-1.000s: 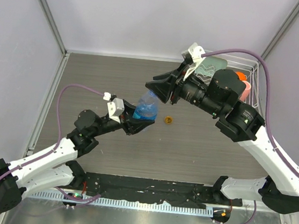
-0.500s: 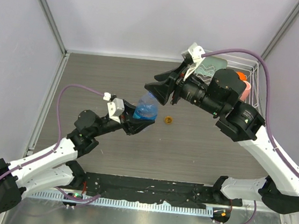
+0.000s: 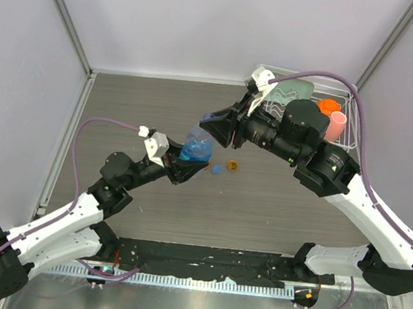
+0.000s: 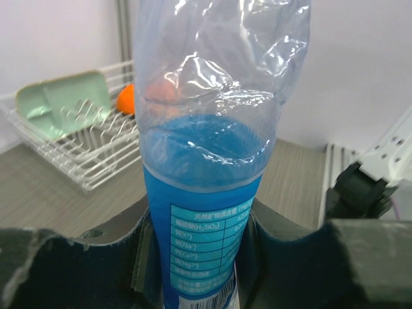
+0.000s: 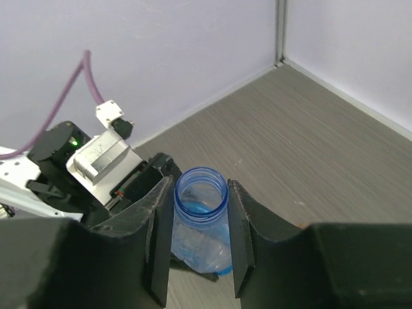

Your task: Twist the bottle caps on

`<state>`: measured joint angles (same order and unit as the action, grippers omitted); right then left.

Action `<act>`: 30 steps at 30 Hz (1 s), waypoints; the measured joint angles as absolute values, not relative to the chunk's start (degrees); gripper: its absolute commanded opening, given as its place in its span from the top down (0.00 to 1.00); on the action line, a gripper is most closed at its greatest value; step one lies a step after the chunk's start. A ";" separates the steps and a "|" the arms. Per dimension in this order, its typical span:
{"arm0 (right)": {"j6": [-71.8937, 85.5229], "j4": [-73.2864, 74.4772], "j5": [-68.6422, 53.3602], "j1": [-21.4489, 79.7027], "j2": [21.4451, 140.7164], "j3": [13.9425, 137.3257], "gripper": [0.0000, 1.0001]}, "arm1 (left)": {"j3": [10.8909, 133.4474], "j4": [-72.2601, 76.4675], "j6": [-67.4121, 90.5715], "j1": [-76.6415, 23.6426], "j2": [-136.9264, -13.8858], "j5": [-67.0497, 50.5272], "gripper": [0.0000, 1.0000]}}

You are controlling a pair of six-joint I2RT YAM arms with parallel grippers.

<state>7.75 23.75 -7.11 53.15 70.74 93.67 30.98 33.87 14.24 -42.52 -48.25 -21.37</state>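
Top external shows the left tool (image 3: 181, 169) clamped on the clear bottle (image 3: 197, 144) above the middle of the worktop (image 3: 123, 100), the right tool (image 5: 201, 185) spread either side of its open neck, and the blue cap (image 3: 217, 169) and orange cap (image 3: 233, 165) lying just beside, to the right.

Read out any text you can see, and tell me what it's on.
"(H2SiO3)": table on the blue label of the clear bottle.
"(Na+)": next row, same label.
Chinese characters, other rows and figures there: too blurred to read.
Elsewhere: no text visible.
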 measured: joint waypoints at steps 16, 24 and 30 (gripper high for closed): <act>25.58 19.57 0.51 43.22 62.33 62.37 0.70 | 31.35 -1.21 -18.02 -39.20 -47.79 -16.36 1.00; 24.36 15.05 8.69 33.56 64.47 52.95 0.53 | 27.11 -12.88 -28.36 -38.17 -46.78 -10.37 1.00; 23.90 10.68 6.37 33.19 64.95 50.87 0.51 | 25.32 -16.45 -30.96 -37.95 -46.28 -8.58 1.00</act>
